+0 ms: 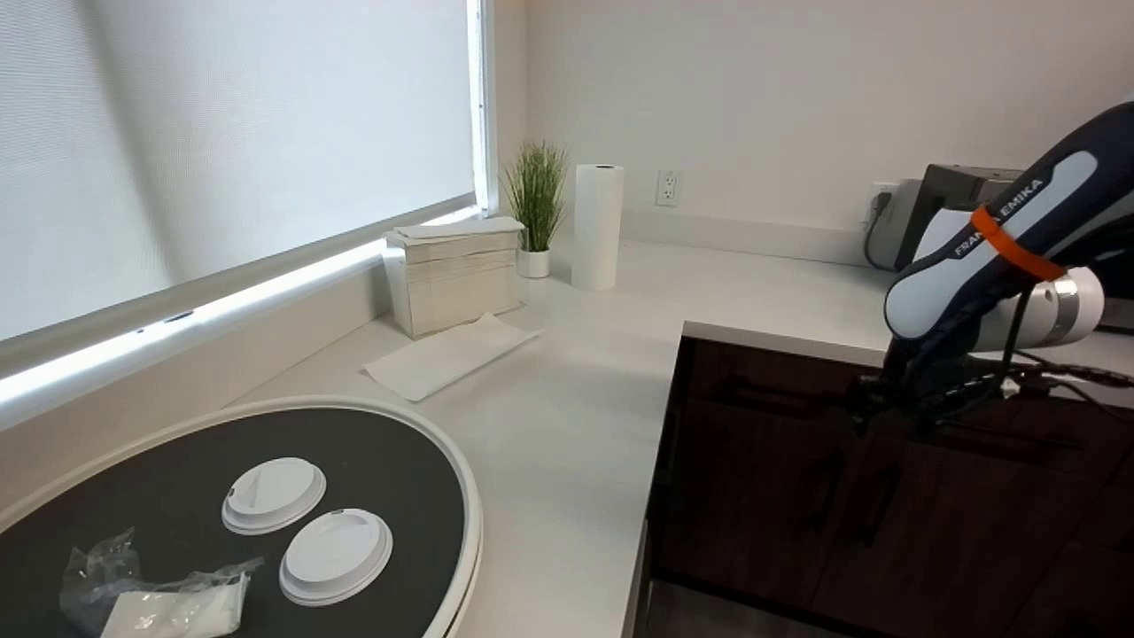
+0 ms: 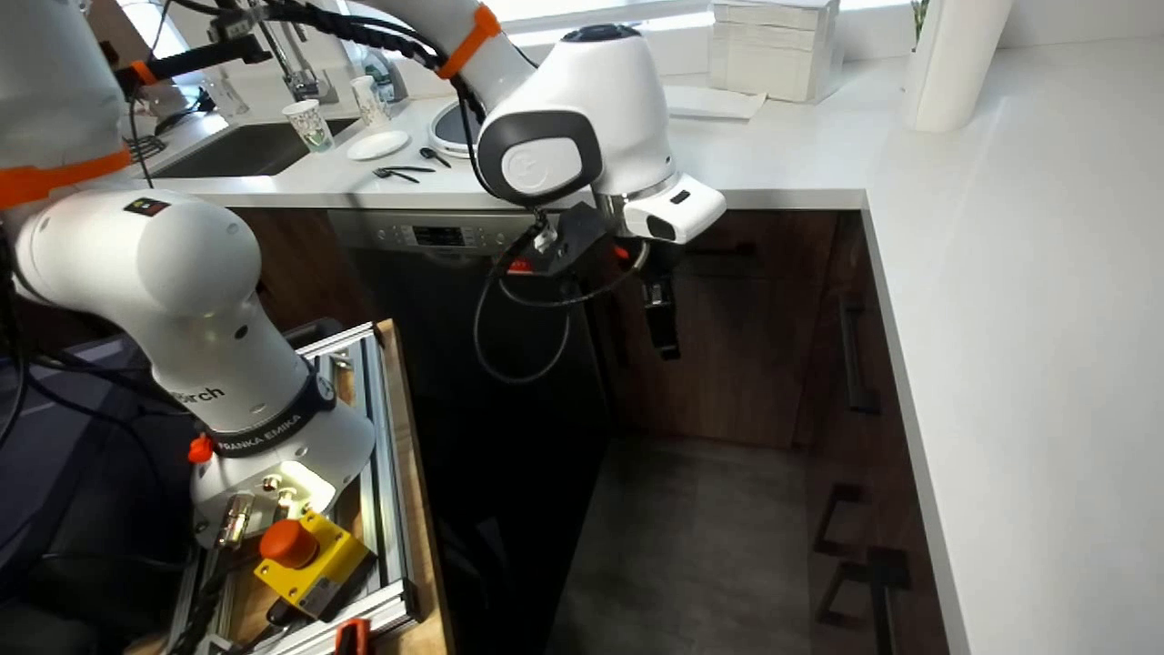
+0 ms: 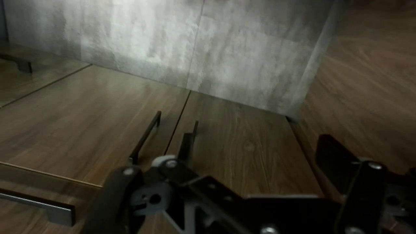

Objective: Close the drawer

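Under the long white table (image 1: 744, 283), the dark brown drawer (image 1: 771, 377) looks nearly in, though it is hard to see, so the jaws, spread wide, should come together, then push gently and straight beside its thin handle (image 2: 852, 355).

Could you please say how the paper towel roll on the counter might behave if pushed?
Pushed near its top, the paper towel roll would probably tip, since it stands upright, tall for its width. Once on its side, its cylindrical shape would likely let it roll across the flat counter.
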